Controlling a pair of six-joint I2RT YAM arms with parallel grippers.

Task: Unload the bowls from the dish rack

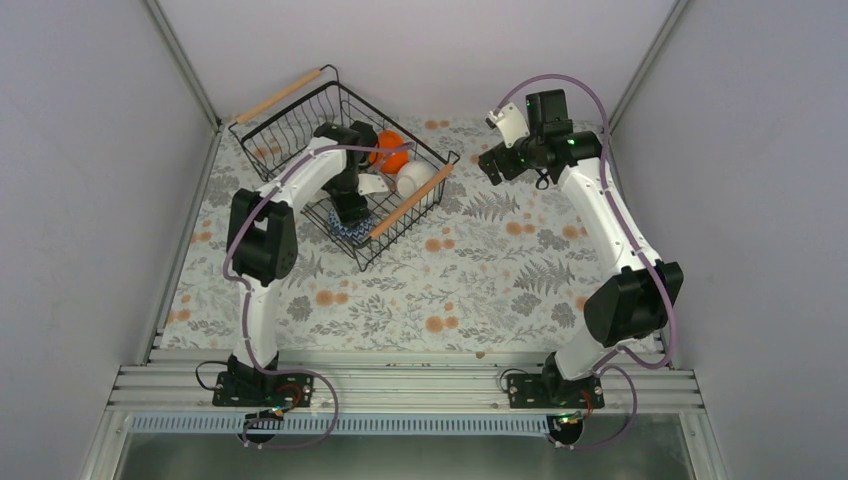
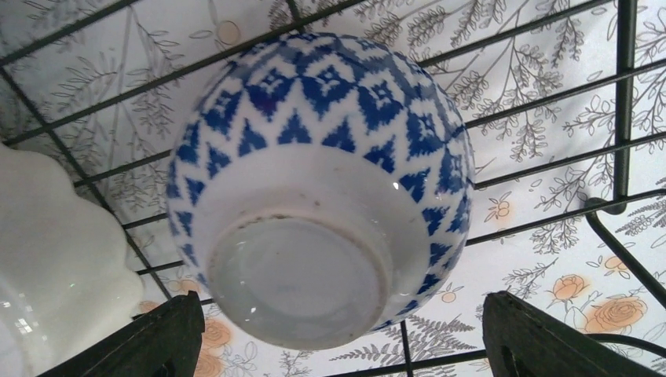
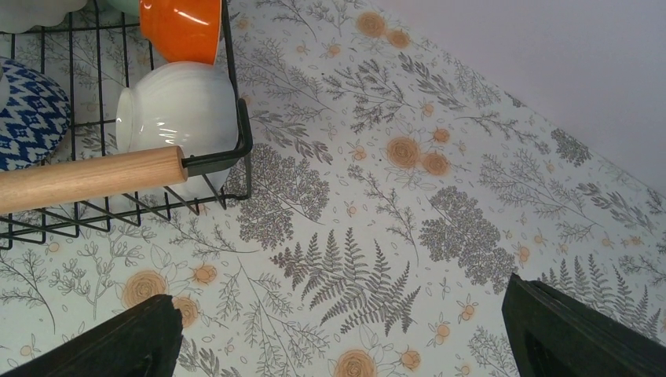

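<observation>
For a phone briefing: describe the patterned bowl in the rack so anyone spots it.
Find the black wire dish rack at the table's far left. The patterned bowl sits in its near corner, beside the wooden handle. It alone has blue triangles; the white bowl and orange bowl are plain.

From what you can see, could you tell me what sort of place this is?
Probably a lab test booth: plain grey walls, a flowered cloth, a dish rack of bowls, two bolted robot arms.
</observation>
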